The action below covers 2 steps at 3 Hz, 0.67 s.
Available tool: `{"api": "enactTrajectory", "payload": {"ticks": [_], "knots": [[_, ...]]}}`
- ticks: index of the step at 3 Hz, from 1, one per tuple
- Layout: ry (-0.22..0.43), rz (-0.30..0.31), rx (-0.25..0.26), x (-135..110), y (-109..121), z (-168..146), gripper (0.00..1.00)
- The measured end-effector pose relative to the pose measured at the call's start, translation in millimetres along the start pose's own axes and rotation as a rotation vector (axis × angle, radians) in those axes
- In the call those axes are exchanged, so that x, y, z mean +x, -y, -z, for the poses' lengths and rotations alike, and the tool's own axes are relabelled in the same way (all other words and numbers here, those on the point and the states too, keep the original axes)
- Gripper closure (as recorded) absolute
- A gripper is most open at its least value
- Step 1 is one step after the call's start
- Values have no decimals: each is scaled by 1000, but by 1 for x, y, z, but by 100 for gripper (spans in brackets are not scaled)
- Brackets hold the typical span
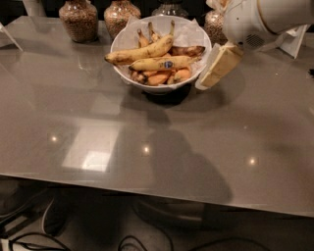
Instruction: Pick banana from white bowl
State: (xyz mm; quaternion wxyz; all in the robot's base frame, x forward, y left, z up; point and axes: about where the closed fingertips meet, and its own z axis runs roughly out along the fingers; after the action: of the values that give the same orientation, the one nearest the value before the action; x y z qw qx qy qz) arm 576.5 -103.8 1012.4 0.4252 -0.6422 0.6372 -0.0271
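The banana (164, 62), nearly straight, yellow, with a small blue oval sticker, lies across the middle of the white bowl (128, 37) at the back of the grey table. A longer curved yellow banana (140, 50) lies just behind it, and small orange-brown bananas (167, 77) lie in front. The bowl is lined with crumpled white paper. My gripper (216, 71) hangs just right of the bowl's rim, well above the table, cream-coloured and pointing down-left, with the white arm (265, 19) above it. It holds nothing.
Glass jars of brown grain stand behind the bowl: one at the far left (78, 19), one beside it (120, 13), one behind the arm (214, 22). The grey table (147, 147) stretches toward me. Cables lie on the floor below.
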Motion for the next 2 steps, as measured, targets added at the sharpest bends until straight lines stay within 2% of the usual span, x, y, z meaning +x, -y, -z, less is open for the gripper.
{"api": "enactTrajectory", "payload": {"ticks": [1, 2], "knots": [[35, 31, 18, -9, 16, -29, 0], [74, 33, 32, -17, 26, -57, 17]]}}
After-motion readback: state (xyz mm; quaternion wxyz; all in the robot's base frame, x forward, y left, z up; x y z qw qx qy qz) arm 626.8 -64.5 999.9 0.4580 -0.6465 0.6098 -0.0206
